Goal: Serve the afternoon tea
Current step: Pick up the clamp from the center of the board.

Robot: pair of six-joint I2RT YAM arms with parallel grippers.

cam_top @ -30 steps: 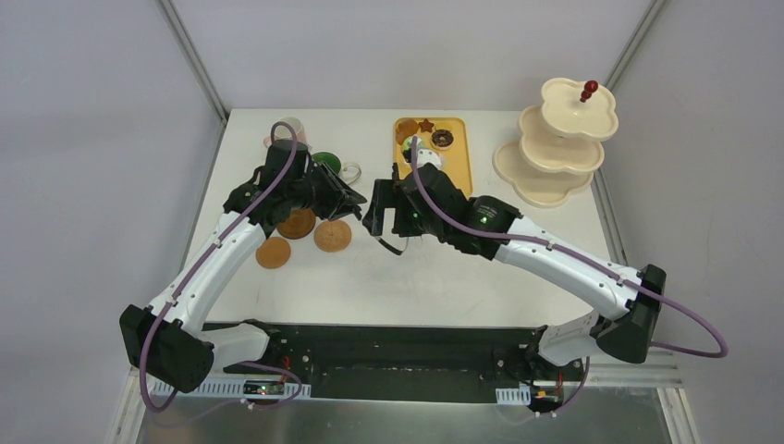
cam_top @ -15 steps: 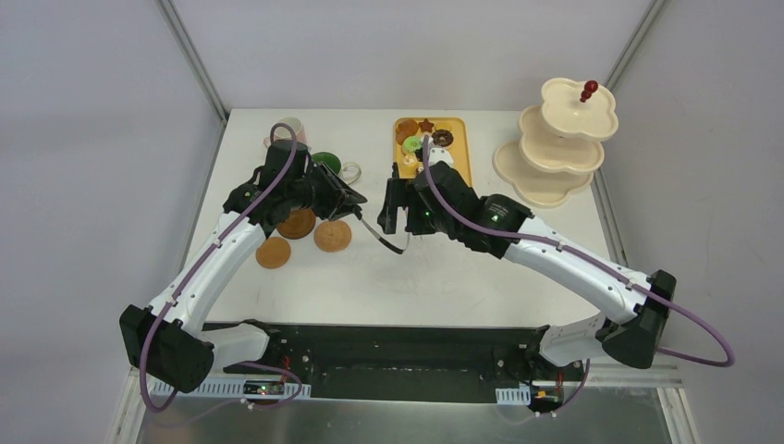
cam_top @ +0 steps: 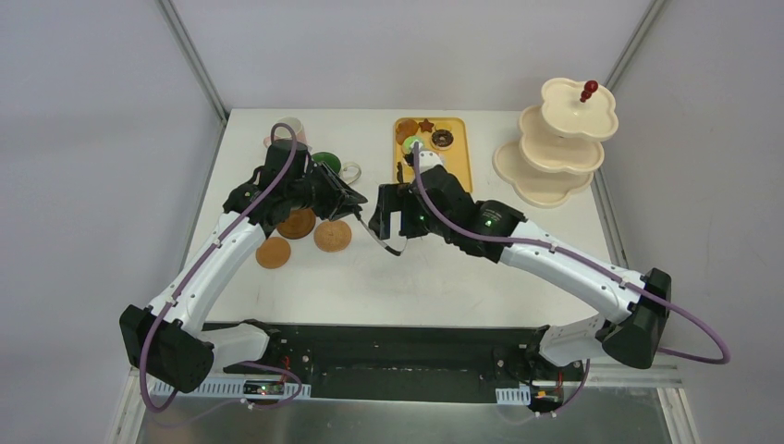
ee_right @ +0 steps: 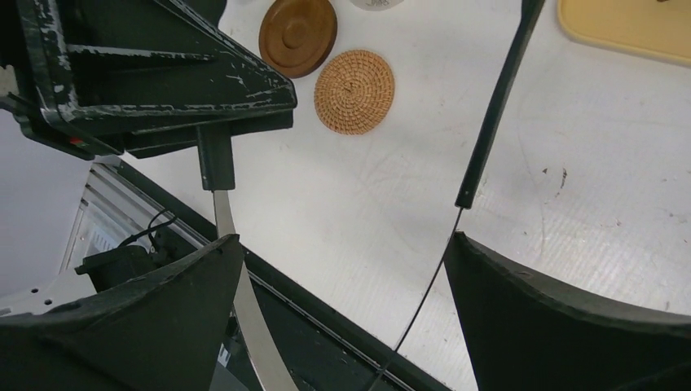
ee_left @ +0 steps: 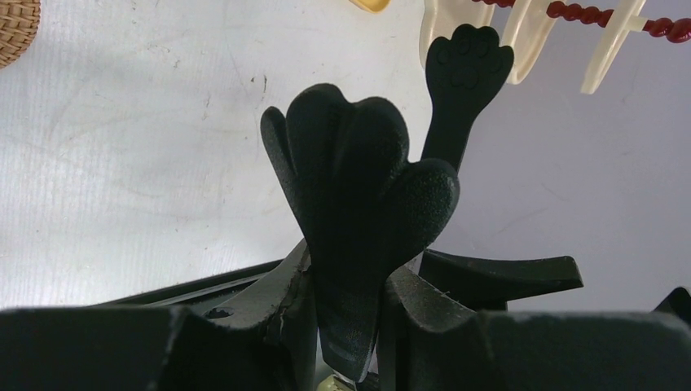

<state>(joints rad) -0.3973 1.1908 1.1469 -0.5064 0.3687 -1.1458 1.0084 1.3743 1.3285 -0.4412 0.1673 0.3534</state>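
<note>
Your coasters (cam_top: 298,223) lay left on the worktop (cam_top: 444,268), with the mugs (cam_top: 325,159) behind. Your left pincer (cam_top: 356,207) was clamped on the black tongs (ee_left: 358,204). Your right pincer (ee_right: 342,244) gaped wide and held nothing. Pastries (cam_top: 442,138) sat on the yellow tray (cam_top: 459,166). The stand (cam_top: 555,139) stood far right.

The three-tier stand (cam_top: 555,153) is finished in cream and topped with a red knob (cam_top: 589,90). The tray (cam_top: 459,166) is coloured yellow. The woven coaster (ee_right: 354,91) is patterned in tan rings; the smooth coaster (ee_right: 297,25) is stained dark brown. The tongs (ee_left: 466,65) are moulded black, with a paw print.
</note>
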